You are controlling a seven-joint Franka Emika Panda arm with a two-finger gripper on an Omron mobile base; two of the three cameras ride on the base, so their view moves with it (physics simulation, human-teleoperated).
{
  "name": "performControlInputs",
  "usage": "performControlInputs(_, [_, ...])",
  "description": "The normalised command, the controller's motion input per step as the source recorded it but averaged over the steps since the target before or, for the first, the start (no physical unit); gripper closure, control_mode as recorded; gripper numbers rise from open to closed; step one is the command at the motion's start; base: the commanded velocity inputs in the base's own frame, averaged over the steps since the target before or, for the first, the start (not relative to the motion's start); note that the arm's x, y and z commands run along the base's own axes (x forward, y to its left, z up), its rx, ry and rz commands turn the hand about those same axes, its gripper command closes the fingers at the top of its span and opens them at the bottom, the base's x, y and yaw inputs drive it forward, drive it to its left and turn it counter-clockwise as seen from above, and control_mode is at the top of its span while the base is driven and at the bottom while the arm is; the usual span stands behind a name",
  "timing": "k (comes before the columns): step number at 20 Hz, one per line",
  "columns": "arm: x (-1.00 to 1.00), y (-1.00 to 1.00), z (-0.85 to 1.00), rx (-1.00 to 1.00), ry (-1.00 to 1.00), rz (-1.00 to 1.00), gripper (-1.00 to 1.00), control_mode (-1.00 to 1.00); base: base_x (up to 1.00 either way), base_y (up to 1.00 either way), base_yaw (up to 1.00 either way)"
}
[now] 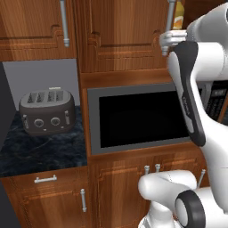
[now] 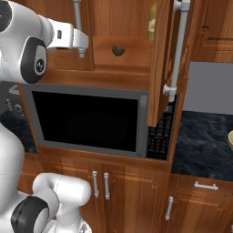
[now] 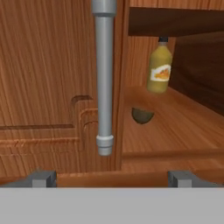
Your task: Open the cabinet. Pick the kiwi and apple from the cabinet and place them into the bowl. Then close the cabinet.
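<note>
- Gripper spread wide, empty, before the closed left door's handle of the cabinet.
- Kiwi visible mid-shelf; apple probably hidden.
- Centre fingers around the bar before pulling.

A dark toaster sits on the marble counter left of a built-in microwave

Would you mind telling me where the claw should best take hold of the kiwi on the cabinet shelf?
Probably across the kiwi's short middle, coming straight in through the open right half of the cabinet. It lies alone on the shelf; the closed left door and its handle stand left, the yellow bottle further back.
</note>
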Motion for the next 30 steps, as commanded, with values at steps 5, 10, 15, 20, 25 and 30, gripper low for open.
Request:
performControlInputs(5, [0.37, 0.01, 0.0, 0.0, -0.02, 0.0, -1.0, -1.0, 0.0, 0.0, 0.0])
performControlInputs(10, [0.31, 0.01, 0.0, 0.0, -0.04, 0.0, -1.0, -1.0, 0.0, 0.0, 0.0])
performControlInputs(15, [0.31, 0.0, 0.0, 0.0, -0.01, 0.0, -1.0, -1.0, 0.0, 0.0, 0.0])
performControlInputs(20, [0.36, 0.0, 0.0, 0.0, 0.0, 0.0, -1.0, -1.0, 0.0, 0.0, 0.0])
performControlInputs(25, [0.32, 0.0, 0.0, 0.0, 0.0, 0.0, -1.0, -1.0, 0.0, 0.0, 0.0])
performControlInputs(30, [0.3, 0.0, 0.0, 0.0, 0.0, 0.0, -1.0, -1.0, 0.0, 0.0, 0.0])
